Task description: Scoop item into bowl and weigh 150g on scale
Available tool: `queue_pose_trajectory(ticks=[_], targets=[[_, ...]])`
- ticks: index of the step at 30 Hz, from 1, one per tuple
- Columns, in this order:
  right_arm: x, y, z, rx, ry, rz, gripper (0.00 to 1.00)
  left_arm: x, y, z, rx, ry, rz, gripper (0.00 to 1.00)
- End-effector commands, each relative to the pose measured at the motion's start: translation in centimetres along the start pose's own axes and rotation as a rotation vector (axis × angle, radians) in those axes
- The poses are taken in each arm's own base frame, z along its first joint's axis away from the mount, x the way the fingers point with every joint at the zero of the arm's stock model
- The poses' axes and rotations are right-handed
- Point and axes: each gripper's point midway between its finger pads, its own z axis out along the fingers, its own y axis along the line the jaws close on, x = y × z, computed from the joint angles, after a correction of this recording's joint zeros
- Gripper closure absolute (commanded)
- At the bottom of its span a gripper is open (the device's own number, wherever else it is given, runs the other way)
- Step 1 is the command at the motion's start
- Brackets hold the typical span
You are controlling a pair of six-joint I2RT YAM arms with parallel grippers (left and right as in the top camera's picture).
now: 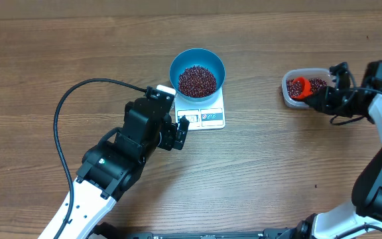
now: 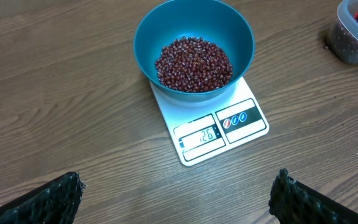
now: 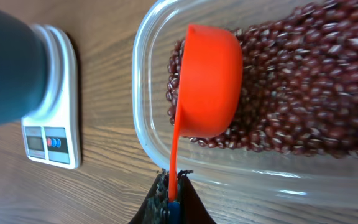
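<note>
The right gripper (image 3: 169, 200) is clenched on the thin handle of the orange plastic scoop (image 3: 210, 81), whose long axis runs straight out from the jaws. Its cup lies in the clear plastic tub (image 3: 140, 118) of red beans (image 3: 303, 93), mouth apparently turned into them. The left gripper (image 2: 178, 183) hovers spread wide, holding nothing, near the white digital scale (image 2: 180, 117) bearing the bean-filled blue bowl (image 2: 151, 37); the display seems to read 126.

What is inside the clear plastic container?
It holds dark red beans and an orange plastic scoop. The bottom of the clear plastic container and the scoop's inside are covered.
</note>
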Motion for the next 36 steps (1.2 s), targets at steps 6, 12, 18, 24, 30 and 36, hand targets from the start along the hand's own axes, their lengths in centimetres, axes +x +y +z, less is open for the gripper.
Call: queue_pose_trajectory(ticks=[6,12,18,24,30,36], targets=[[-0.7,-1.1,-2.4,-0.105,-0.094,0.088,0.96,0.1,0.0,0.2,-0.010,0.002,0.002,0.00],[-1.2,-0.2,-3.2,-0.194,-0.136,0.076,0.96,0.1,0.0,0.2,-0.010,0.002,0.002,0.00],[-1.6,1.9,-3.8,-0.315,-0.165,0.064,0.96,0.1,0.0,0.2,-0.010,0.002,0.002,0.00],[-1.6,3.4,-4.3,-0.405,-0.175,0.080,0.96,0.1,0.0,0.2,-0.010,0.002,0.002,0.01],[-1.9,5.9,-4.3,-0.510,-0.176,0.059,0.96,0.1,0.0,0.2,-0.010,0.002,0.002,0.01],[-1.3,9.0,-2.7,-0.561,-0.111,0.007,0.96,0.1,0.0,0.2,-0.010,0.002,0.002,0.01]])
